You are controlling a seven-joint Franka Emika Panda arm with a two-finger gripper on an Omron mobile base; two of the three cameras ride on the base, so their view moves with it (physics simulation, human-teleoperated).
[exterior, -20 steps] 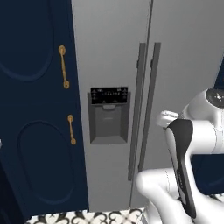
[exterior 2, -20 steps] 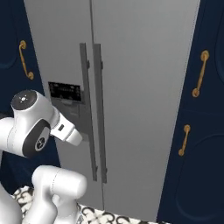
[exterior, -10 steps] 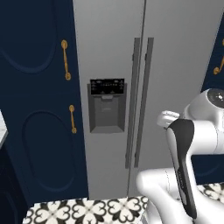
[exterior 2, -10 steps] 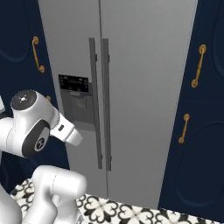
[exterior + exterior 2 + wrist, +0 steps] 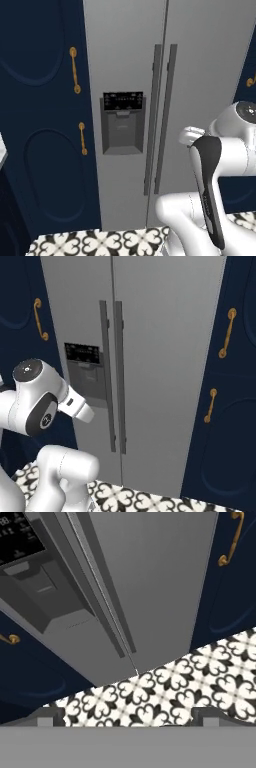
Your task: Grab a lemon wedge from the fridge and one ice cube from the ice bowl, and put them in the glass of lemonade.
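Note:
The fridge (image 5: pixel 125 50) (image 5: pixel 170 356) stands straight ahead, a grey steel two-door unit with both doors shut. Its two dark bar handles (image 5: pixel 163 120) (image 5: pixel 112 376) meet at the centre seam. A black-panelled dispenser recess (image 5: pixel 122 122) (image 5: pixel 85 373) sits in the left door. In the hand view my gripper (image 5: pixel 131 717) is open with nothing between its fingertips (image 5: pixel 50 716), and it looks at the fridge's lower doors (image 5: pixel 150 572) and the floor. It is well short of the handles. The lemon wedge, ice cube, ice bowl and glass of lemonade are out of view.
Navy cabinets (image 5: pixel 45 125) (image 5: pixel 235 406) with brass handles (image 5: pixel 75 70) (image 5: pixel 227 333) flank the fridge on both sides. Black-and-white patterned floor tiles (image 5: pixel 175 687) (image 5: pixel 100 242) run along the fridge's foot. My folded white arm (image 5: pixel 220 165) (image 5: pixel 45 406) is in front of the doors.
The whole picture has shifted as the base drove: the fridge sits a little farther off and more floor shows. The doors stay shut and the gripper stays open.

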